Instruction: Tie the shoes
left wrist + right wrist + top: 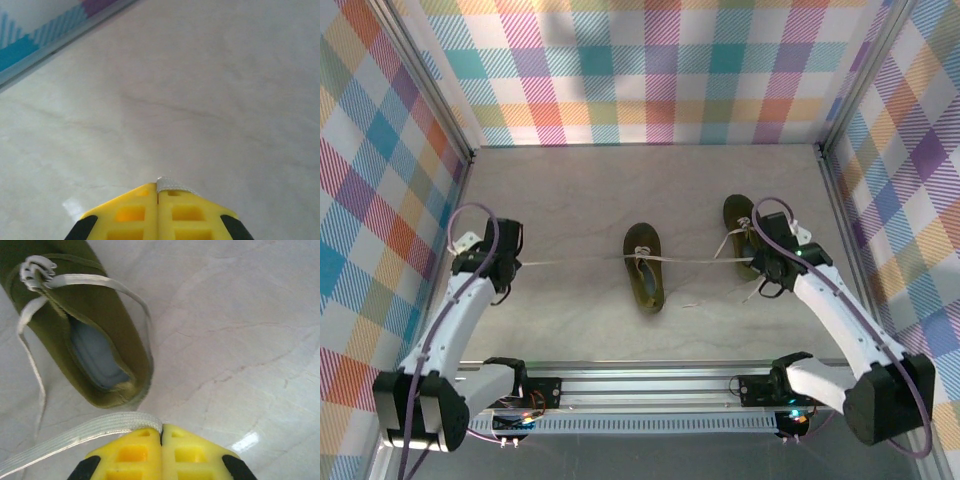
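Note:
Two dark olive shoes lie on the table: one in the middle (644, 268), one to the right (739, 228). From the middle shoe a pale lace runs taut to the left (570, 264) and to the right (700, 261). My left gripper (518, 265) is shut on the left lace end, whose tip (172, 185) pokes out between the yellow fingers (158, 189). My right gripper (757, 264) (161, 430) is shut on the right lace end (75, 436), just beside the right shoe (85, 315), whose own laces (127, 290) lie loose.
The table (570, 190) is pale marble-patterned, enclosed by plaid walls (650, 70) at the back and both sides. A metal rail (650, 385) with the arm bases runs along the near edge. A wall edge (45, 42) shows at the upper left of the left wrist view.

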